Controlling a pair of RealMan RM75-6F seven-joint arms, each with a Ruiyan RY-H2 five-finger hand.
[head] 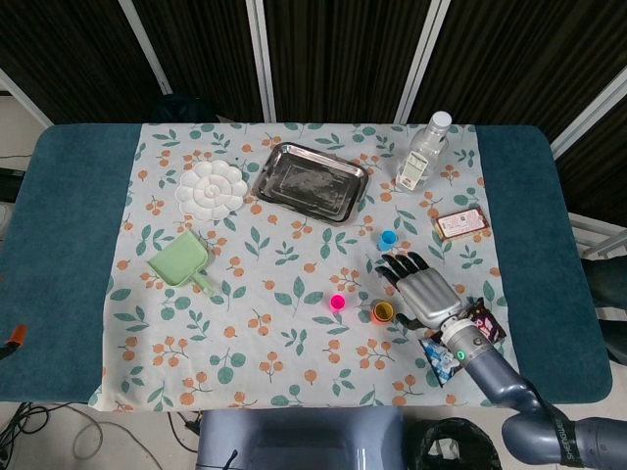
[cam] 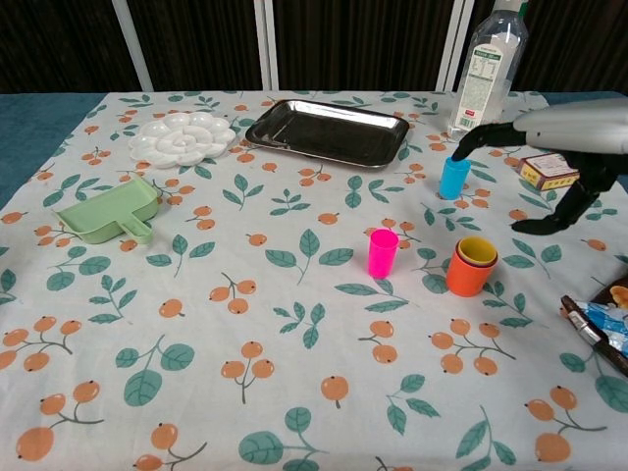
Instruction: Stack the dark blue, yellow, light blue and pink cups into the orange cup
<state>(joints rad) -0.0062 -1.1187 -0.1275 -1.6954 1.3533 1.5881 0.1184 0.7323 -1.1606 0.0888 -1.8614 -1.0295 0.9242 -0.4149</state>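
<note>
Five cups show: an orange cup (cam: 470, 273) with a dark blue and a yellow cup (cam: 478, 251) nested inside it, a pink cup (cam: 383, 252) just left of the orange one, and a light blue cup (cam: 454, 178) behind it. There is one metal tray (cam: 327, 131), one white palette (cam: 182, 137), one green scoop (cam: 110, 212) and one clear bottle (cam: 488, 71), all further back than the orange cup. One small box (cam: 548, 171) lies to its right and behind, one snack packet (cam: 601, 324) to its right and nearer, and one hand (cam: 559, 147) is in view.
</note>
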